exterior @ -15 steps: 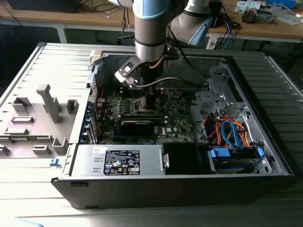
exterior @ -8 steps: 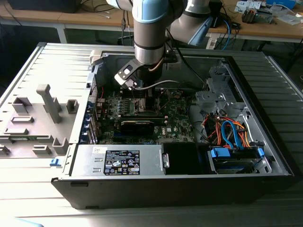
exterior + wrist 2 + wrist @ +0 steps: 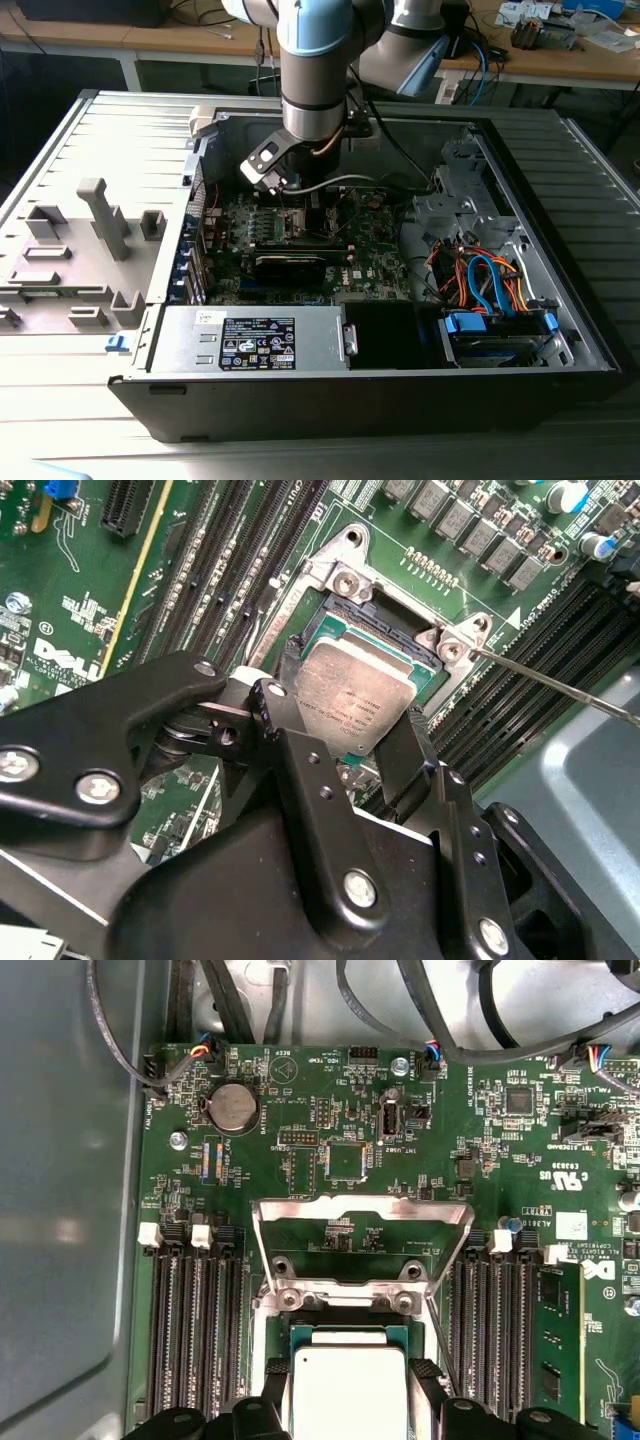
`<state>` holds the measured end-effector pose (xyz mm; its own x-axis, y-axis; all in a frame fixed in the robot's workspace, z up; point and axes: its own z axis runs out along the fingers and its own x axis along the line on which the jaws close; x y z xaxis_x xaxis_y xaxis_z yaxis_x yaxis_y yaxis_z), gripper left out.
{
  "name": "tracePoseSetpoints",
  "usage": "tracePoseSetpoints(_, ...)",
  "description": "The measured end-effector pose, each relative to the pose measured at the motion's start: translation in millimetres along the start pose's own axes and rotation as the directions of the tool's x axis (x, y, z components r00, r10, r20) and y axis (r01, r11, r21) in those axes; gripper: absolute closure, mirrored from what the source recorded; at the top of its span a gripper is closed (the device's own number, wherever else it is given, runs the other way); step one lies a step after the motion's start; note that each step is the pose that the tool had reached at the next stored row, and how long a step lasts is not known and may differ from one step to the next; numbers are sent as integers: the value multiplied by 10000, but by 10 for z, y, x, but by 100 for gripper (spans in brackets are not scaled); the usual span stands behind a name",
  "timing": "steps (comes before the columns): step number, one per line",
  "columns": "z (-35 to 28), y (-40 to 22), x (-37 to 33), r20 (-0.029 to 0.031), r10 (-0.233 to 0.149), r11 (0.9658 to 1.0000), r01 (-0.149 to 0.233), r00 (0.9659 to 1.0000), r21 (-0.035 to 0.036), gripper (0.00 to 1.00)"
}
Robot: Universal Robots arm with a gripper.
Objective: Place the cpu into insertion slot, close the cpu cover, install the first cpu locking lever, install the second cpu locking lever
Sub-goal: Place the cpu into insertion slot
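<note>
1. The black gripper [image 3: 342, 718] has its 2 fingers [image 3: 405, 755] closed on the small, flat, square, grey-topped cpu [image 3: 355, 685], 1 finger on each of 2 opposite edges. In the first wrist view the cpu [image 3: 350, 1390] sits between the 2 fingers [image 3: 276, 1380].
2. The relation that matters is that the square, dark insertion slot [image 3: 340, 608], ringed by its silver metal frame, lies directly under the held cpu, not off to a side. A strip of the dark slot shows past the cpu's free edge in the second wrist view.
3. The cpu's edges look roughly parallel to the frame's edges in both wrist views, so I judge it squared up to the slot. I cannot tell whether it hangs just above the slot or already touches it.
4. The thin, silver, square cpu cover [image 3: 290, 1207], with its window, is swung open at the slot's edge away from the fingers and is clear of the cpu.
5. A thin metal rod [image 3: 560, 685], probably a locking lever, slants away beside the slot.
6. In the exterior view the blue-and-grey arm [image 3: 315, 70] stands in the upper middle of the frame. It is over the green motherboard [image 3: 375, 262] inside the open black computer case [image 3: 400, 400].
</note>
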<state>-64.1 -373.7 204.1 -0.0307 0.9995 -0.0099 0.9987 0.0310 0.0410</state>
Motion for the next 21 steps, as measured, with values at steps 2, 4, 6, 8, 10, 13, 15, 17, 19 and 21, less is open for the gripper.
tracePoseSetpoints(2,9,0,0,0,6,10000,-6,10000,-1,45)
tracePoseSetpoints(4,18,0,1,0,6,10000,-6,10000,-1,45)
tracePoseSetpoints(6,30,-1,0,1,8,10000,-8,10000,0,45)
tracePoseSetpoints(8,38,-1,1,3,9,10000,-9,10000,1,45)
tracePoseSetpoints(10,41,1,3,0,7,10000,-7,10000,-1,45)
tracePoseSetpoints(13,43,0,11,-1,9,10000,-9,10000,-1,45)
tracePoseSetpoints(15,43,0,13,1,7,10000,-7,10000,0,45)
tracePoseSetpoints(17,43,0,15,1,7,10000,-7,10000,-1,45)
tracePoseSetpoints(19,44,0,17,1,7,10000,-7,10000,0,45)
tracePoseSetpoints(21,44,0,18,0,7,10000,-7,10000,0,45)
